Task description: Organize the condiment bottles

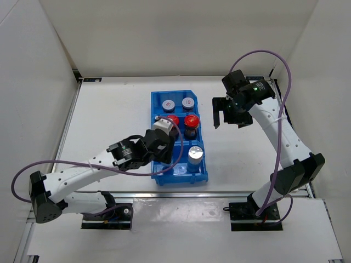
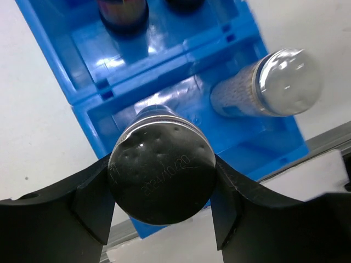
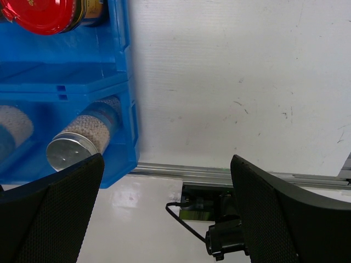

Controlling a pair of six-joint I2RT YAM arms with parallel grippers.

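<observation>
OK, left fingers are clamped on the cap end of a silver-capped bottle, one finger each side, over the left half of the bin's near compartment. Can't tell whether its base touches the bin floor.

Blue bin sits mid-surface, long axis running away from the arms. Its near wall is just beside the metal rail at the near edge of the surface, so little room on that side. There's wide bare surface left & right of the bin, plus more behind it up to the back wall.

Second silver-capped bottle stands in the right half of the same compartment, near the held one but apart. Two red-capped bottles are in the mid compartment, two grey-lid bottles in the far one.

Right fingers are spread wide, gripping nothing, over bare surface off the bin's right side, about level w/ the mid compartment, not touching it.

Views:
- **Top cam:** shows all 3 compartments, but the left arm's wrist covers the held bottle & part of one red cap.
- **Left wrist cam:** gives what's hidden there, i.e. the held cap w/ a stamped date, the gap to its neighbour, and the divider wall beyond.
- **Right wrist cam:** gives the bin's right wall from outside, the second bottle's pale granular fill, and the rail w/ a cable below it.
</observation>
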